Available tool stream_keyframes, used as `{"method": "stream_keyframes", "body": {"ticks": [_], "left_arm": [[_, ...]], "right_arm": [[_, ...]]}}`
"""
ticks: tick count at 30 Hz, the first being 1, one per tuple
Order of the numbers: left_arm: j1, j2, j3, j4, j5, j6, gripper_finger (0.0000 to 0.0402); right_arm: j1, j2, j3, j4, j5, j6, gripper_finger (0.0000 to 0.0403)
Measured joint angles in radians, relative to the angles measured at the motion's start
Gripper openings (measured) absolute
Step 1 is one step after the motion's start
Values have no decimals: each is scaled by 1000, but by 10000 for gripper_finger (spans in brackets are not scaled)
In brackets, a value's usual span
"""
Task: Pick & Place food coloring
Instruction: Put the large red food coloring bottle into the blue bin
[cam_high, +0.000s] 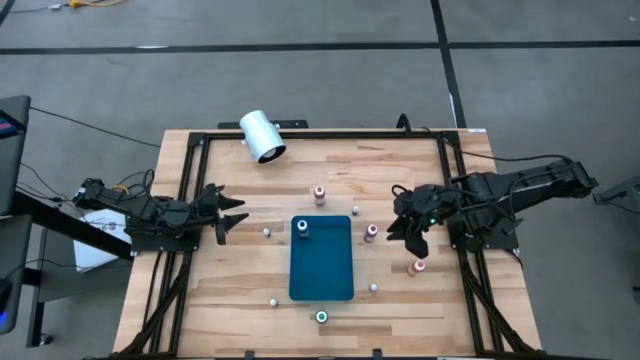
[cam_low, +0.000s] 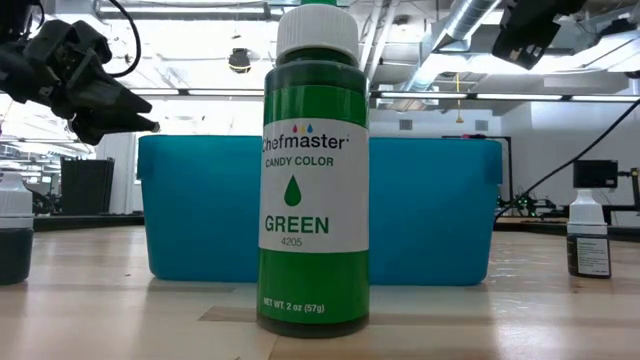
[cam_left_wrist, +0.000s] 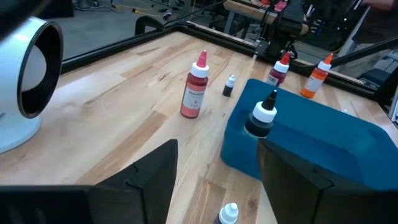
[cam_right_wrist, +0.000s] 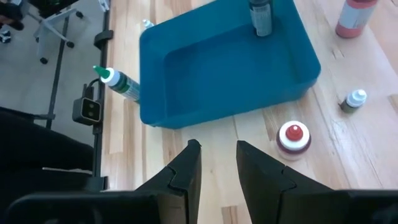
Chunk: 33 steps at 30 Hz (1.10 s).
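Several food coloring bottles stand upright on the wooden table around a blue tray (cam_high: 322, 270): a red one (cam_high: 319, 193), a dark red one (cam_high: 371, 232), an orange one (cam_high: 418, 267) and a green one (cam_high: 322, 317) (cam_low: 314, 170). A black-bodied one (cam_high: 302, 229) (cam_left_wrist: 262, 115) stands inside the tray's far end. My left gripper (cam_high: 232, 215) (cam_left_wrist: 214, 180) hovers open at the table's left, pointing toward the tray. My right gripper (cam_high: 408, 232) (cam_right_wrist: 217, 162) hangs above the table right of the dark red bottle (cam_right_wrist: 293, 138), fingers a narrow gap apart with nothing between them.
A white cylinder (cam_high: 262, 136) (cam_left_wrist: 31, 81) lies at the far left. Tiny bottles stand at the tray's left (cam_high: 267, 232), at its far right corner (cam_high: 355, 211), on its right (cam_high: 373, 287) and at its near left (cam_high: 272, 301). A black frame (cam_high: 300, 132) borders the table.
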Motion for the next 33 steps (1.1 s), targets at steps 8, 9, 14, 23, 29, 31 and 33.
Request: {"method": "stream_keyframes", "body": {"ticks": [8,9,14,23,29,31,33], "left_arm": [[0,0,0,-1,0,-18,209],[0,0,0,-2,1,-18,209],[0,0,0,-2,1,-20,209],[0,0,0,-2,1,-22,209],[0,0,0,-10,4,-31,209],[0,0,0,-25,4,-42,209],[0,0,0,-34,4,-51,209]], "right_arm": [[-24,25,-2,-6,2,27,109],[-24,25,-2,7,1,26,111],[-24,23,-1,35,-1,25,122],[-24,23,-1,59,-1,32,162],[-24,37,-1,58,2,32,213],[-24,45,-1,52,3,32,239],[-24,61,0,51,3,32,262]]}}
